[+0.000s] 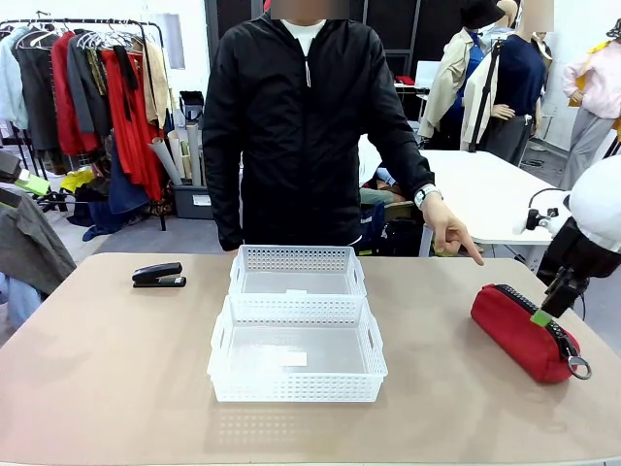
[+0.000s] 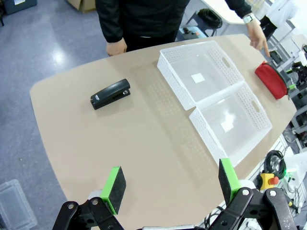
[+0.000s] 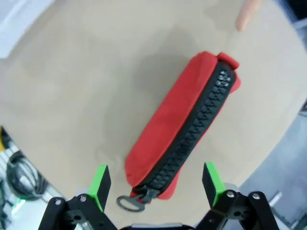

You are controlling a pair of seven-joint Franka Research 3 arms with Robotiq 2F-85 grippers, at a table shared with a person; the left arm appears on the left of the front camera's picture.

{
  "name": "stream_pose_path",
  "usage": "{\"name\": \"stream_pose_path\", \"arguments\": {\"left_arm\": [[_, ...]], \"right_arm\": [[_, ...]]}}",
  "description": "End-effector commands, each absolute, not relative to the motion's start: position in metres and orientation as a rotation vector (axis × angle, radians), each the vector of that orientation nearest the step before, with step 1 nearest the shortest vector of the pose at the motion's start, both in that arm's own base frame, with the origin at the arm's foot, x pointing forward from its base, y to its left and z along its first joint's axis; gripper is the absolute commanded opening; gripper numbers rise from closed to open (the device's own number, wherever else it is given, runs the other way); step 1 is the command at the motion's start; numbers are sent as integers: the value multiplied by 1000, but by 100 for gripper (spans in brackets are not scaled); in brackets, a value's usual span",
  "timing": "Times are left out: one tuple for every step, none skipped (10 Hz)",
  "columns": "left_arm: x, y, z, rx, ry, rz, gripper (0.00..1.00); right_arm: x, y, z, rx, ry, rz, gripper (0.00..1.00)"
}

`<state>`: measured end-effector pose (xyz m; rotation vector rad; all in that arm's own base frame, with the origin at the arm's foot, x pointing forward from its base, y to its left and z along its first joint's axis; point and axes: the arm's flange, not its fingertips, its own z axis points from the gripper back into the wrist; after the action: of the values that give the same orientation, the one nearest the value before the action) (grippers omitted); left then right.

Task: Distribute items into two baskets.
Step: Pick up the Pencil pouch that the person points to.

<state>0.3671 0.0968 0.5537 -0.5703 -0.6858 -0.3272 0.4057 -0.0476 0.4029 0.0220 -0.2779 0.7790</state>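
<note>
The right gripper (image 3: 156, 184) hangs with its green-padded jaws spread wide and empty on either side of the ring-pull (image 3: 128, 203) end of a soft red fabric pouch (image 3: 177, 124). The pouch's chunky black zipper (image 3: 201, 120) runs away from the tool toward a person's pointing finger (image 3: 247, 12). The left gripper (image 2: 171, 183), equally wide and holding nothing, hovers over the smooth tan table (image 2: 144, 139). A glossy black stapler (image 2: 111, 94) lies ahead to its left, and two perforated white plastic baskets (image 2: 206, 134) sit ahead to its right, touching end to end.
</note>
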Motion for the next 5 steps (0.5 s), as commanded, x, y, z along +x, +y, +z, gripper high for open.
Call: {"name": "stream_pose_path", "arguments": {"left_arm": [[367, 96, 554, -574, -687, -329, 100], [367, 96, 554, -574, -687, -329, 100], [367, 96, 554, -574, -687, -329, 100], [367, 96, 554, -574, -687, -329, 100], [367, 96, 554, -574, -687, -329, 100]], "right_arm": [[410, -36, 380, -16, -319, 624, 100], [417, -36, 373, -33, -330, 594, 100], [425, -35, 365, -57, -337, 552, 100], [432, -35, 356, -84, -340, 554, 100], [440, -36, 345, -89, -324, 559, 100]]}}
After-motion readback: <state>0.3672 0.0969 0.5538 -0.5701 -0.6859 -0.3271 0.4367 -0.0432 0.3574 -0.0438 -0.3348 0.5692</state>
